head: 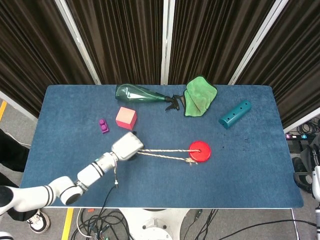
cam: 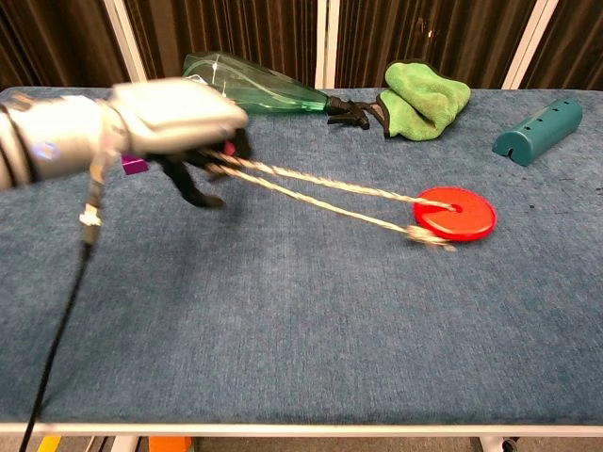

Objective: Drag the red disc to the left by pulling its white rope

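The red disc (head: 200,151) (cam: 456,215) lies flat on the blue table, right of the middle. Its white rope (head: 162,153) (cam: 320,195) runs taut in two strands leftward from the disc. My left hand (head: 128,146) (cam: 174,121) grips the rope's end, raised above the table near the pink cube (head: 126,118), which the hand hides in the chest view. The hand is motion-blurred in the chest view. My right hand appears only partly, at the right edge of the head view.
A green bottle (head: 140,93) (cam: 254,85) lies at the back with a green cloth (head: 199,96) (cam: 426,99) beside it. A teal block (head: 234,114) (cam: 545,131) sits at the back right. A small purple brick (head: 103,126) lies left of the cube.
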Tool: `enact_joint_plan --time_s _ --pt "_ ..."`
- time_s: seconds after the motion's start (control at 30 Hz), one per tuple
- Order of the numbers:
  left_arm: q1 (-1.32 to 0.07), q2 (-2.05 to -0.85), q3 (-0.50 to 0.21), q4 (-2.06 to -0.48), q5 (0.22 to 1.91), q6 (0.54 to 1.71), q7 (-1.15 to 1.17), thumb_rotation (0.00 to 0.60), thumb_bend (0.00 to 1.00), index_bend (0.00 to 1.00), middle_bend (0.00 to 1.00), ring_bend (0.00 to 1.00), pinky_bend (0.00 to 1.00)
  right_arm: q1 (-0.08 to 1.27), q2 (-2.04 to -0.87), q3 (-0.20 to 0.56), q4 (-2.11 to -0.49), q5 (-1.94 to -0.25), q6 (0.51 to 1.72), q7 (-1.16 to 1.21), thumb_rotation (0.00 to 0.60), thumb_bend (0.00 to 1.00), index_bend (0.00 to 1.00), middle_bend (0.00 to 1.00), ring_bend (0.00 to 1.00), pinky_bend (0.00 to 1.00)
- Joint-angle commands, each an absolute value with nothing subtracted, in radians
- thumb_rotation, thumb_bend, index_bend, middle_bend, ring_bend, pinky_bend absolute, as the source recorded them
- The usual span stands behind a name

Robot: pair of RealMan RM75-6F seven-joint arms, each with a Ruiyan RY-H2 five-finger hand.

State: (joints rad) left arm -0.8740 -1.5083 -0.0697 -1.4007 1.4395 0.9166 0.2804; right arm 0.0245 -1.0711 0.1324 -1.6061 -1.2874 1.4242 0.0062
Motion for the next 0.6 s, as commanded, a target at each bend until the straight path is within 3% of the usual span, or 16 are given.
enact_joint_plan --time_s 0.03,0.33,0.6 --pt "-0.777 -1.382 -0.042 -1.498 1.417 1.018 0.342 0.6 0.23 0.77 1.0 0.78 0.49 0.025 -1.073 0.132 -1.605 -1.288 1.424 0.007 0.6 0.24 0.0 0.0 0.0 0.0" --pt "-0.503 -1.101 0.031 -1.598 1.294 1.27 0.376 0.6 0.23 0.78 1.0 0.78 0.51 0.031 -1.076 0.133 -1.588 -1.287 1.41 0.026 0.6 0.23 0.0 0.0 0.0 0.0" --pt "-0.392 -1.019 -0.005 -1.55 1.226 1.374 0.319 0.6 0.24 0.79 1.0 0.78 0.51 0.036 -1.081 0.13 -1.596 -1.299 1.412 0.017 0.6 0.23 0.0 0.0 0.0 0.0"
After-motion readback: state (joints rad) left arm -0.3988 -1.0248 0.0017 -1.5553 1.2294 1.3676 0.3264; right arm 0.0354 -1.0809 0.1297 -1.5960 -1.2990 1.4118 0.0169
